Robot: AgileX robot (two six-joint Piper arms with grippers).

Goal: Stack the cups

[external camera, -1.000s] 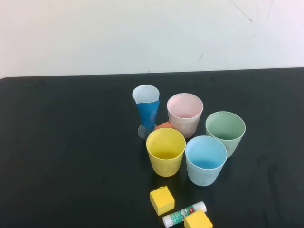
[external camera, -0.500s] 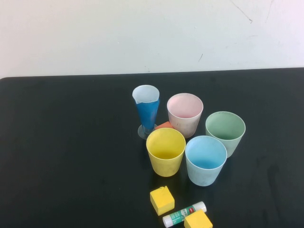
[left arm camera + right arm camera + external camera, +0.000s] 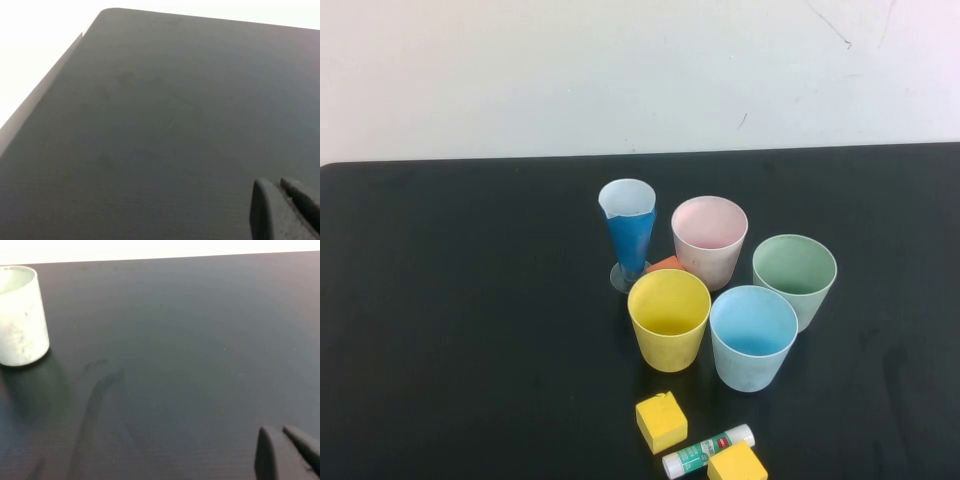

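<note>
standing upright in a tight cluster right of the tabletop [image 3: 470,300] centre: yellow cup [image 3: 668,318], light blue cup [image 3: 752,337], pink cup [image 3: 709,241], green cup [image 3: 795,279]. wide bare room lies left. left gripper [image 3: 285,210] and right gripper [image 3: 287,452] hover over bare tabletop, fingers pressed together.

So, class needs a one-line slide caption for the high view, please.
Four unstacked cups, yellow cup, pink cup, green cup, light blue cup, beside a blue conical glass; neither gripper visible here.
</note>
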